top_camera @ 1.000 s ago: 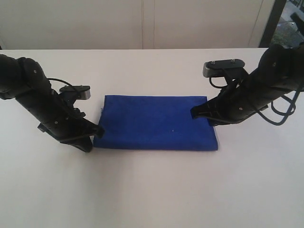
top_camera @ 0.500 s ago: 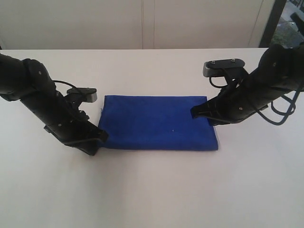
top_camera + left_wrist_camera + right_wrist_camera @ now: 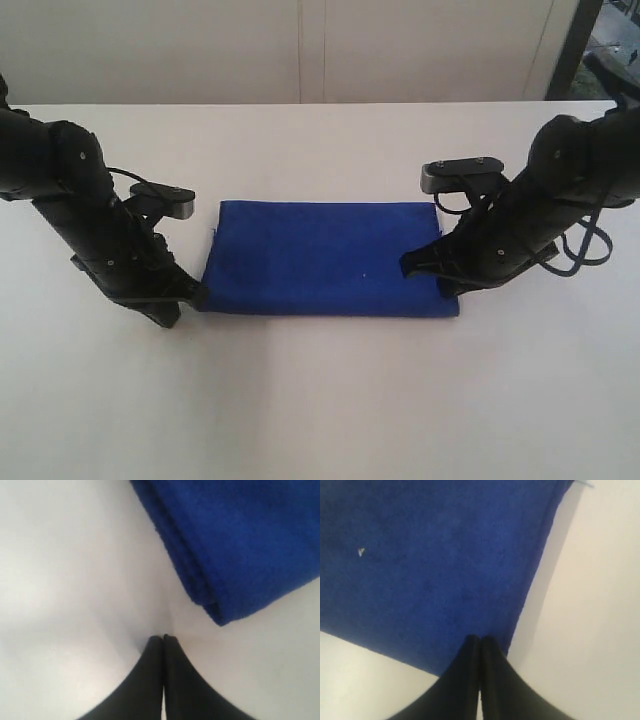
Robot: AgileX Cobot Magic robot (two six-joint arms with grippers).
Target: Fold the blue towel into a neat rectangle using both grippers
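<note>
Lab-like indoor room, white table [image 3: 320,400], pale panelled wall [image 3: 200,50], dark-framed window [image 3: 612,35] at one corner

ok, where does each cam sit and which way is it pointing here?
Exterior: raised, off the arms, looking down across the white table at the folded towel; both arms, left end effector and right end effector show.
Left wrist: on the left arm, looking along the shut left end effector at bare table, towel corner just past the tips, not touching.
Right wrist: on the right arm, looking along the shut right end effector at the towel's edge.
Shared: the towel's white speck shows in exterior and right wrist.
</note>
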